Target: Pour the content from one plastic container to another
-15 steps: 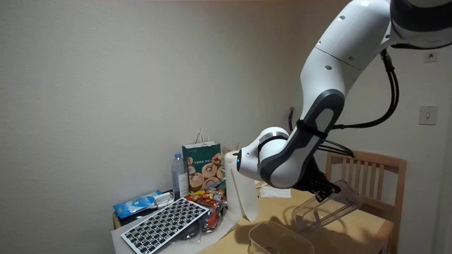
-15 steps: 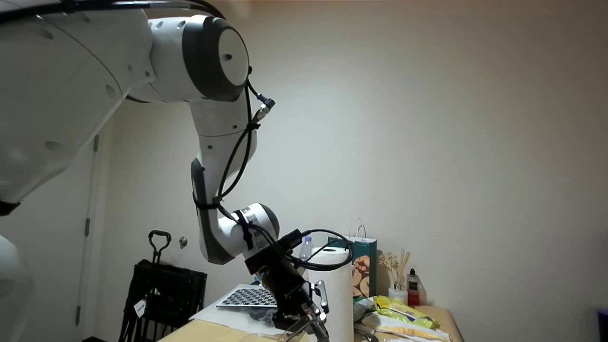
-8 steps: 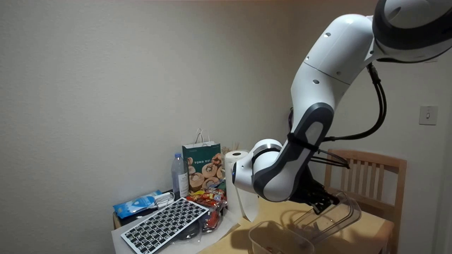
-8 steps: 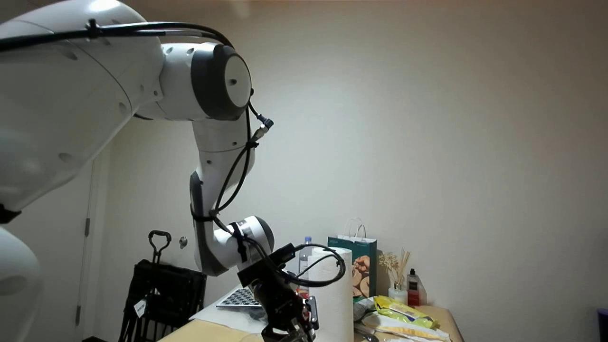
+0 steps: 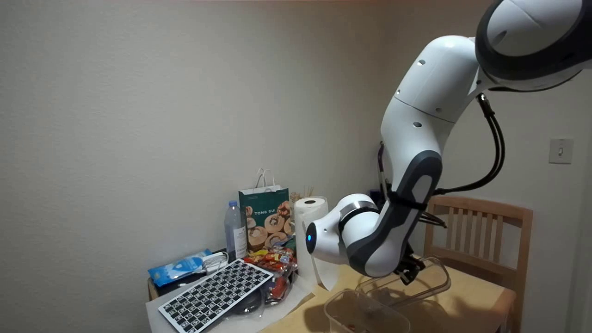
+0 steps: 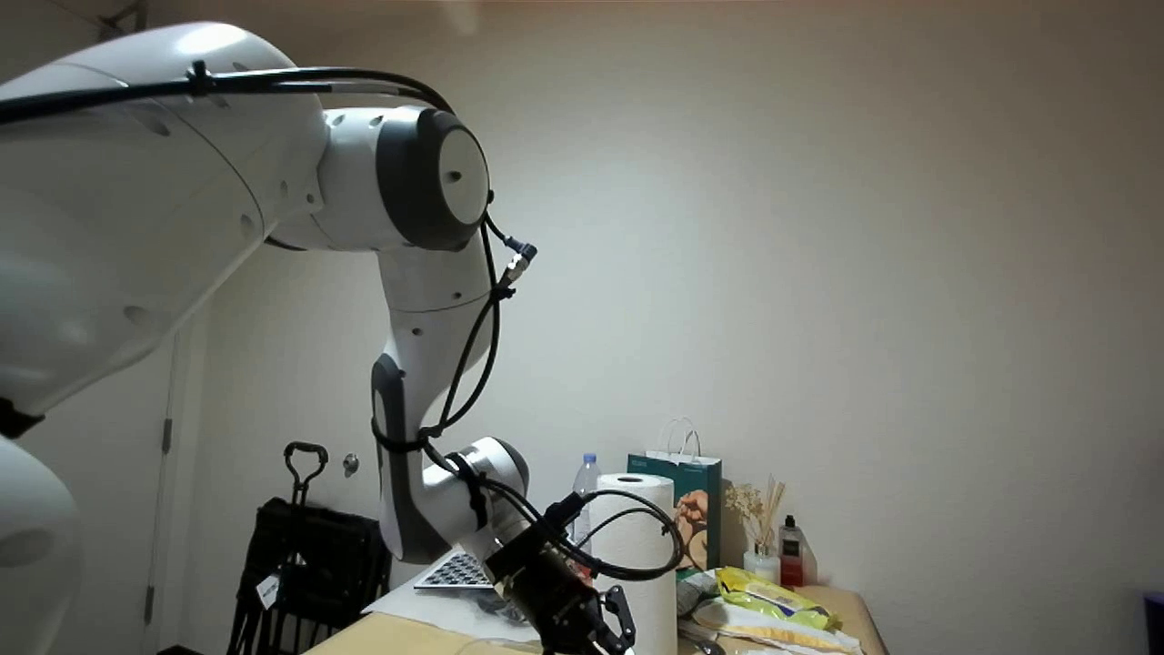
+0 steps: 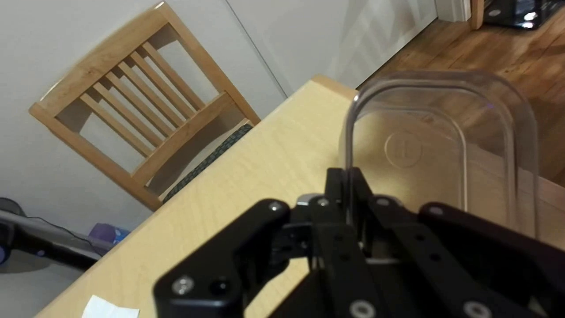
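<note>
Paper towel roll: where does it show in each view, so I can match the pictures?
In an exterior view: the paper towel roll is just right of centre, lower half, partly behind the arm.
In an exterior view: the paper towel roll is right of centre, running to the bottom edge.
Wrist view: not in it.
Shared landmark: the gripper, visible in all three.

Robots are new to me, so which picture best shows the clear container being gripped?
The wrist view: the held container appears largest there, though the gripper hides part. An exterior view shows it smaller, near the other container; in an exterior view with a yellow packet, I can't make it out.
</note>
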